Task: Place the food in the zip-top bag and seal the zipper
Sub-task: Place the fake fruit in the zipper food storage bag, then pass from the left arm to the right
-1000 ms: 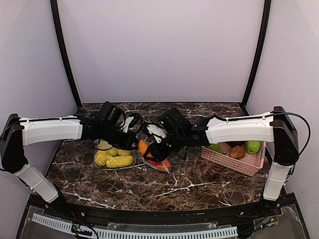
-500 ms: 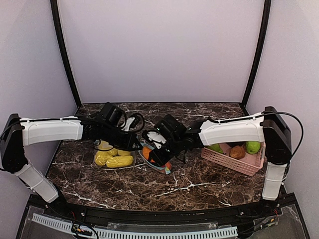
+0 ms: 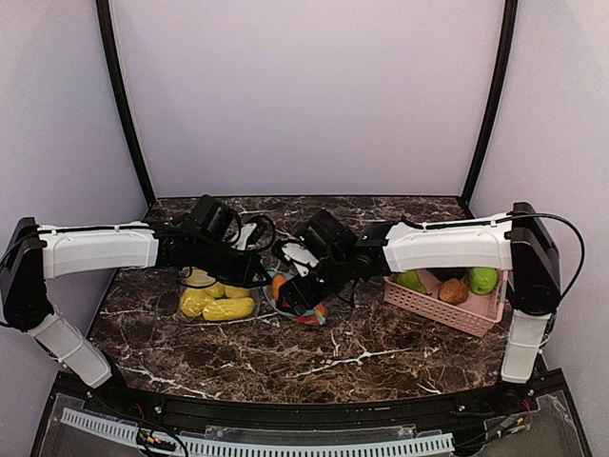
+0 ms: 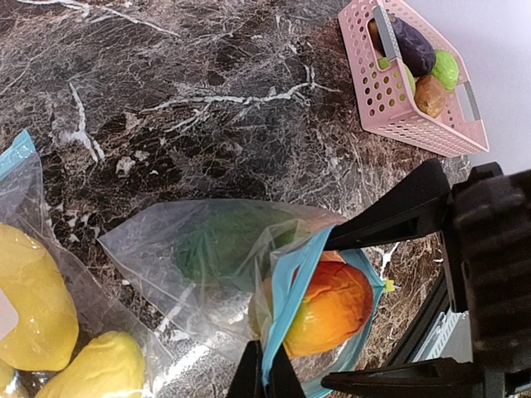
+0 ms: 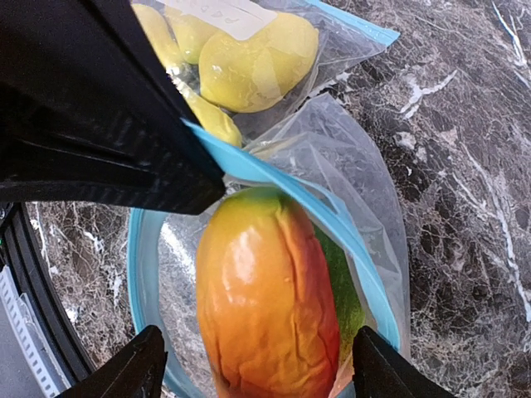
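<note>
A clear zip-top bag [image 4: 191, 274] with a blue zipper rim lies mid-table and also shows in the top view [image 3: 311, 314]. My left gripper [image 4: 267, 369] is shut on its rim and holds the mouth open. An orange-red mango [image 5: 265, 307] sits in the mouth, lying on a green fruit [image 4: 224, 245] deeper inside. My right gripper [image 5: 257, 365] is open, with a finger on each side of the mango and a gap on both sides. In the top view the two grippers, left [image 3: 259, 274] and right [image 3: 290, 290], meet over the bag.
A second zip-top bag of yellow fruits [image 3: 217, 303] lies just left of the open bag. A pink slatted basket [image 3: 447, 309] at the right holds green, brown and purple fruits. Black frame posts stand at the back corners.
My right gripper has moved left, closer over the bag's mouth beside the left gripper. The left arm has held still on the rim.
</note>
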`<act>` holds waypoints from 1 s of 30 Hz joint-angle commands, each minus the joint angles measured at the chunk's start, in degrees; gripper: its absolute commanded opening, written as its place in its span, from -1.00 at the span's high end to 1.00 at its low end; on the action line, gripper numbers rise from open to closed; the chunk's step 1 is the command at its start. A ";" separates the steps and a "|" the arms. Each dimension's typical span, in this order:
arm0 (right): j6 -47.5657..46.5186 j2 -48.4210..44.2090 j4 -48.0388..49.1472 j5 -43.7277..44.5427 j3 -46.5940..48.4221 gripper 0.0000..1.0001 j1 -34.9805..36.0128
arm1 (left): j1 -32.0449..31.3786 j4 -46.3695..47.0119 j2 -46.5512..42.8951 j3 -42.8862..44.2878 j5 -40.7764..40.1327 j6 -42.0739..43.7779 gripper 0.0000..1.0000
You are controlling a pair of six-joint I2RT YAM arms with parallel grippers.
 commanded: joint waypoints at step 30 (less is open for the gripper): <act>1.67 -9.92 7.10 1.90 -17.10 0.65 0.74 | 0.26 -1.70 0.46 1.50 -1.86 -1.28 0.99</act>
